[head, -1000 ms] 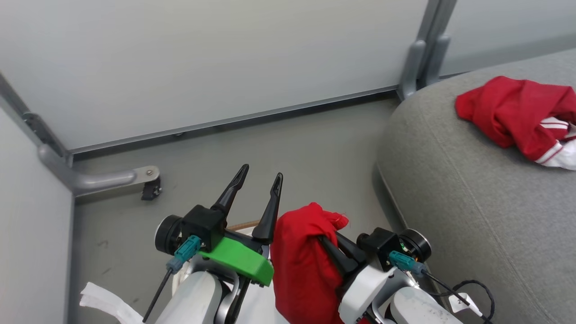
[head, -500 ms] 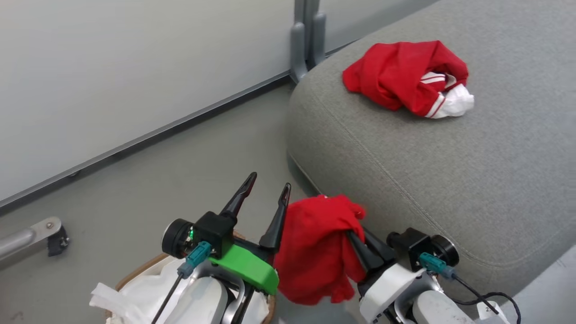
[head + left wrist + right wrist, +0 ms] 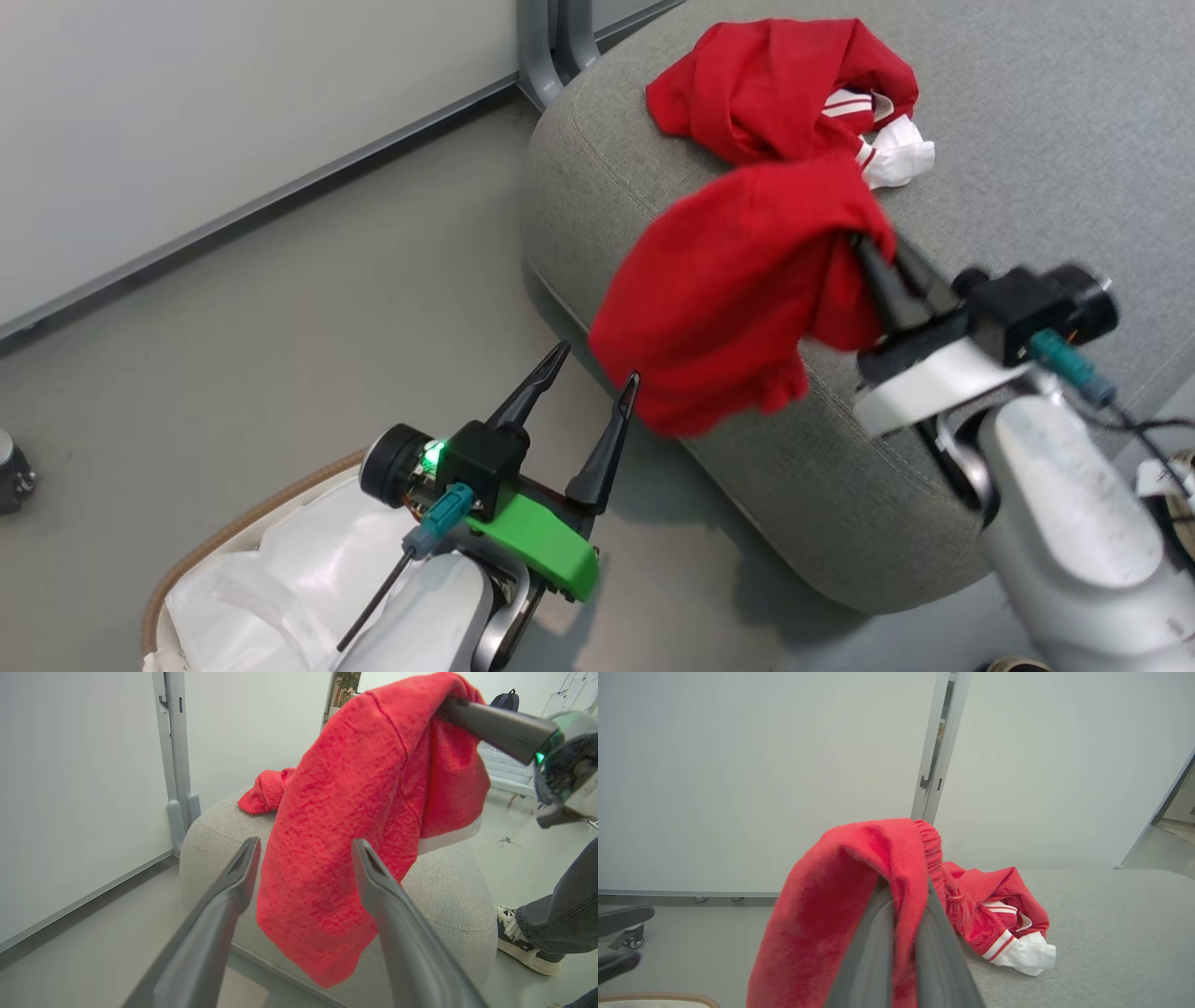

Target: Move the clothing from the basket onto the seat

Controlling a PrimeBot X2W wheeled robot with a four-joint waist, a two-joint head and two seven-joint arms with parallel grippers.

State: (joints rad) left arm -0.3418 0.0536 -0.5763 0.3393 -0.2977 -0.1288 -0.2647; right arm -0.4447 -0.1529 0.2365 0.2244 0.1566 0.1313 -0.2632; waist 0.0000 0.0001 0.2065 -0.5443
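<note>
Right now my right gripper (image 3: 873,257) has its fingers pressed together on a fold of the red garment with the gathered waistband (image 3: 738,280); the cloth drapes off the fingertips and hangs over the rounded edge of the seat (image 3: 1027,140), its lower hem in front of the cushion's side and off the floor (image 3: 280,308); whether it touches the cushion I cannot tell; the striped red garment (image 3: 775,84) lies bunched on the seat just beyond the held one, its white trim to the right; my left gripper (image 3: 597,364) is spread wide and holds nothing, its tips near the hanging hem but apart from it, the basket (image 3: 243,516) and its white liner (image 3: 280,588) below its wrist; a person's shoe (image 3: 514,947) stands beside the seat.
</note>
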